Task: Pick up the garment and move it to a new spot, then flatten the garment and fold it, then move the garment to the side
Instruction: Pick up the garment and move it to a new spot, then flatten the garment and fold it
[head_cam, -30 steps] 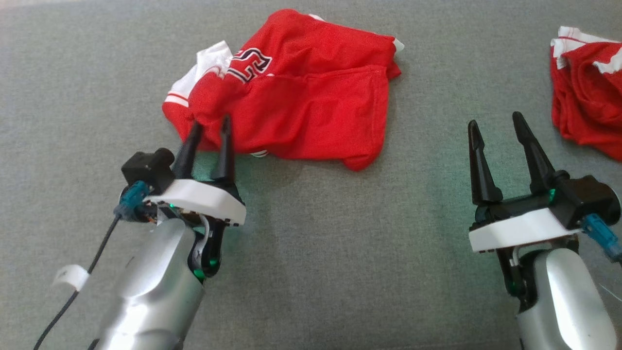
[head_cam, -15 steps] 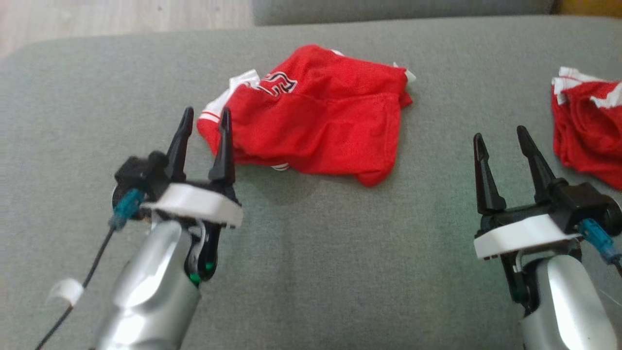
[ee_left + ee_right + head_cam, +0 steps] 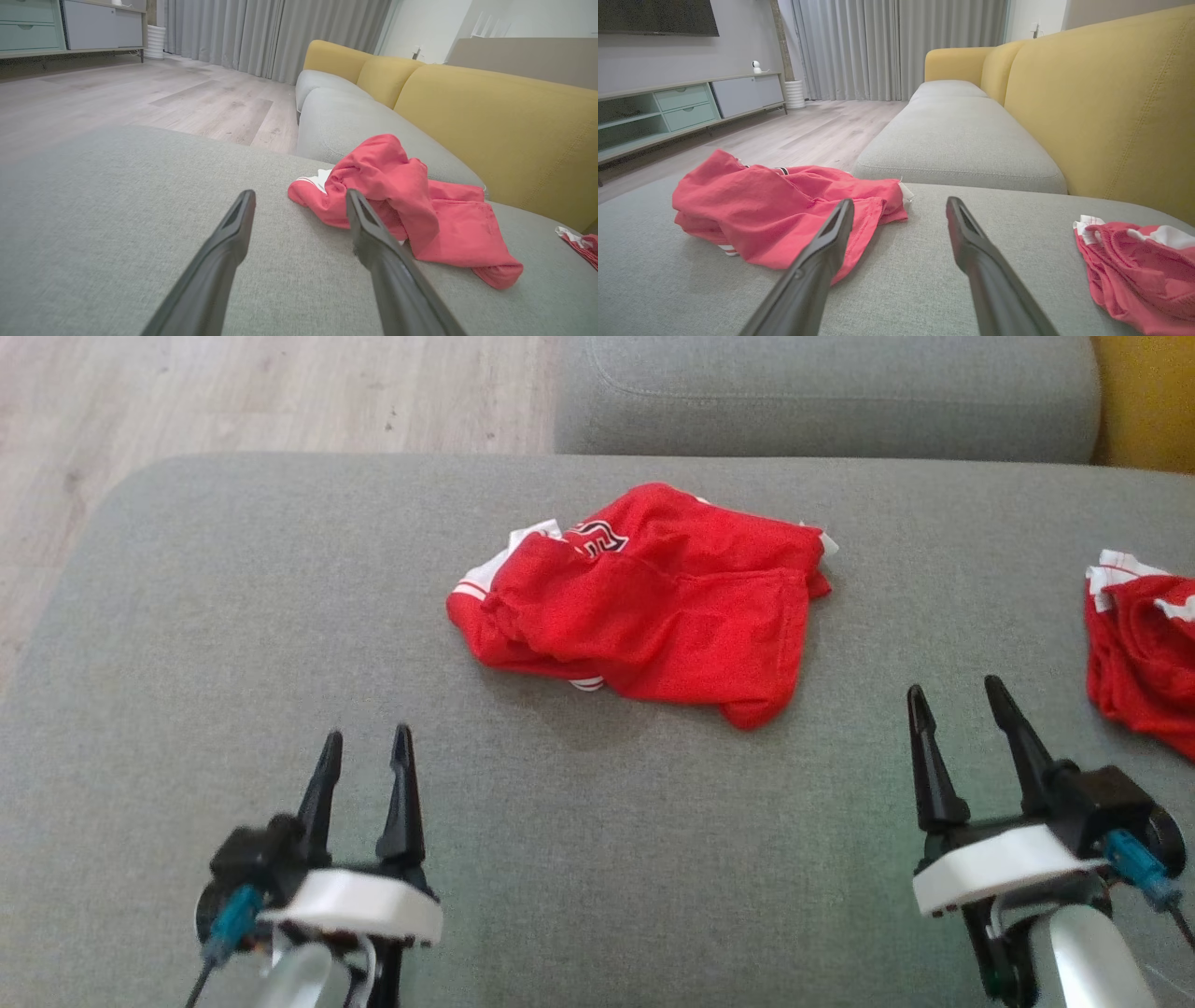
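A: Fig., L gripper (image 3: 368,733) has backed off the garment (image 3: 653,607); fingers now parted, empty. R gripper (image 3: 954,686): parted, empty.
B: Lettering (image 3: 597,535)?
A: Black-and-white chars, partly folded under, unreadable. Garment: red, white trim, crumpled, mid grey cushion (image 3: 233,616), apart from both grippers.

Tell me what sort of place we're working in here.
Most likely a home living room: the work surface is a grey sofa seat with a yellow backrest, and beyond it are a wood-look floor, floor-length curtains and a low cabinet.
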